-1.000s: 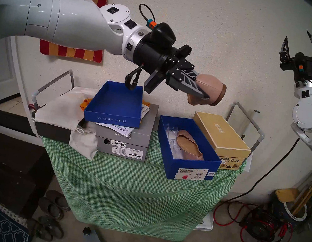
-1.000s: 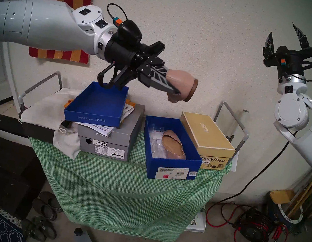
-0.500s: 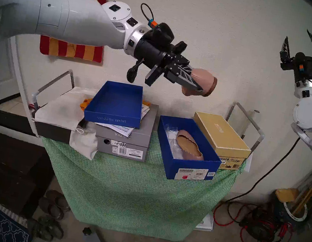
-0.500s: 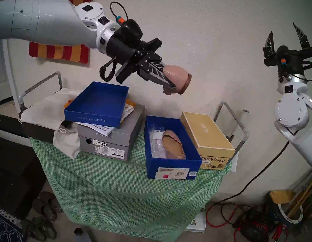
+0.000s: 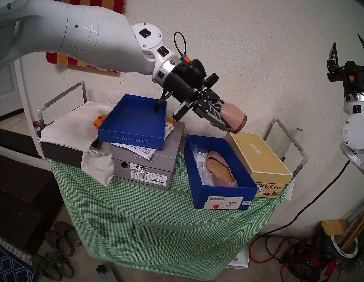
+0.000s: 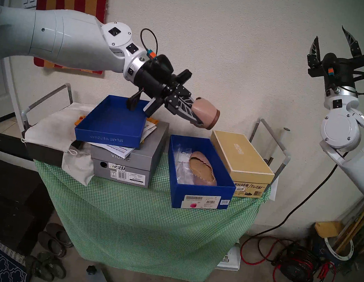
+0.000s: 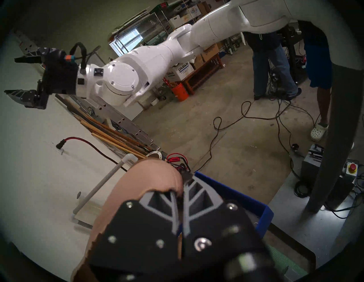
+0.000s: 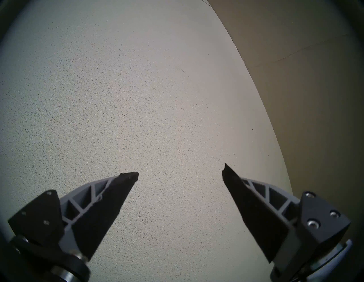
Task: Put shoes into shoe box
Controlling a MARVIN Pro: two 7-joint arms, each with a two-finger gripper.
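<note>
The task looks about half done: one beige-pink shoe (image 5: 221, 168) already lies inside the deep blue shoe box (image 5: 220, 192) on the green-checked table (image 5: 150, 216), resting toward the box's right wall on some clear wrapping, while the second shoe (image 5: 232, 119) hangs in the air, pinched in the left gripper (image 5: 223, 126). That gripper is clenched on the shoe's edge, its two fingers pressed nearly together in the left wrist view, with the pink upper (image 7: 141, 189) bulging at their 10 o'clock and the brown sole facing away from the arm. In the head view the held shoe hovers just past the far end of the blue box, at about 12 o'clock from the shoe already packed and close above the far left corner of the tan closed box (image 5: 259, 160) beside it. What is left, by the look of it, is to bring the shoe down and toward 6 o'clock, over the free left half of the box, and let go. The right gripper (image 5: 348, 49) is raised at 2 o'clock, well apart from the table, its fingers spread and holding nothing.
</note>
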